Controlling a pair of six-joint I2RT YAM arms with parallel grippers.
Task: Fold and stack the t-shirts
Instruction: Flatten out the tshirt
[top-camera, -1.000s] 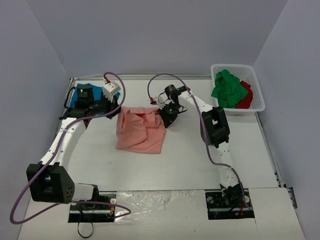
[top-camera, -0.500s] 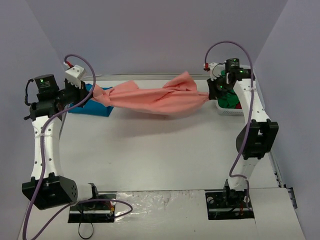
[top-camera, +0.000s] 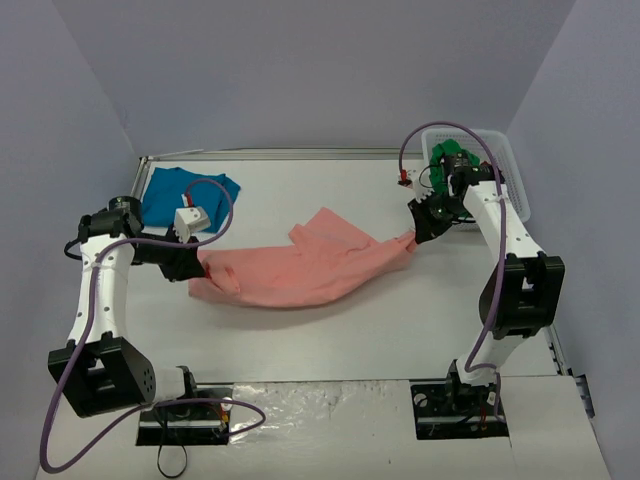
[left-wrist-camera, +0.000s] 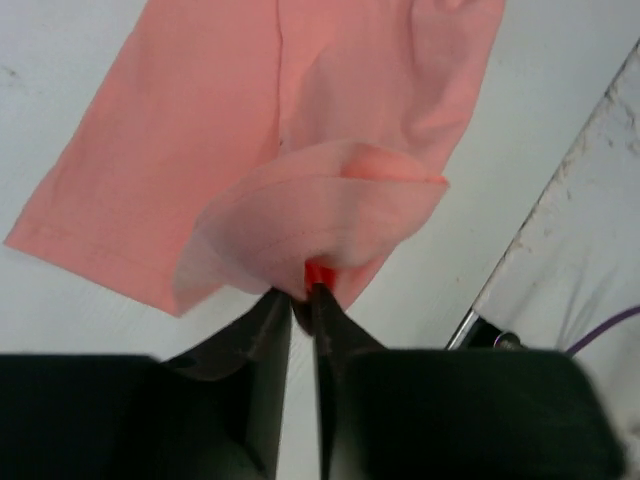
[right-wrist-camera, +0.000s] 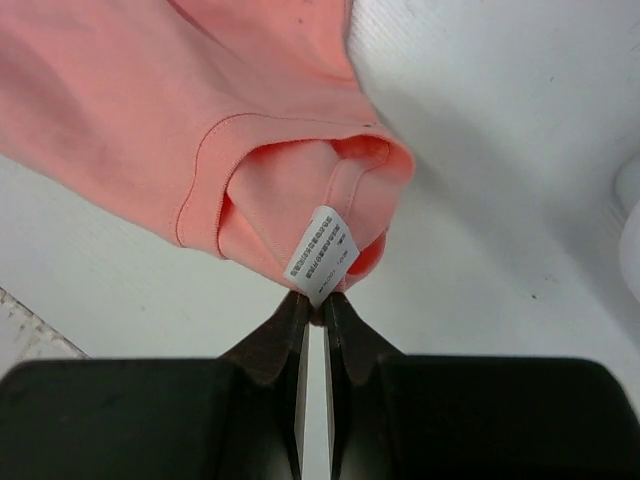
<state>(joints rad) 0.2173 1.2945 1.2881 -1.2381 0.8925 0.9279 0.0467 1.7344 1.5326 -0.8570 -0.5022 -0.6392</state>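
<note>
Creased salmon-pink t-shirt (top-camera: 300, 275) stretched out; right tool (right-wrist-camera: 313, 300) clamps labelled edge, left tool (left-wrist-camera: 302, 295) apparently pinches fold.

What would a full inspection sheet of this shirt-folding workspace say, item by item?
Surface: white table, matte.
Job's things: salmon-pink t-shirt unfolded, drawn out between the arms; teal-blue t-shirt lying at far left; green t-shirt in the basket.
Clutter: white mesh basket at far right.
Grippers: left gripper and right gripper each shut on an end of the salmon-pink t-shirt.
Cables: purple cables looping off both arms.
Surroundings: plain grey walls.
</note>
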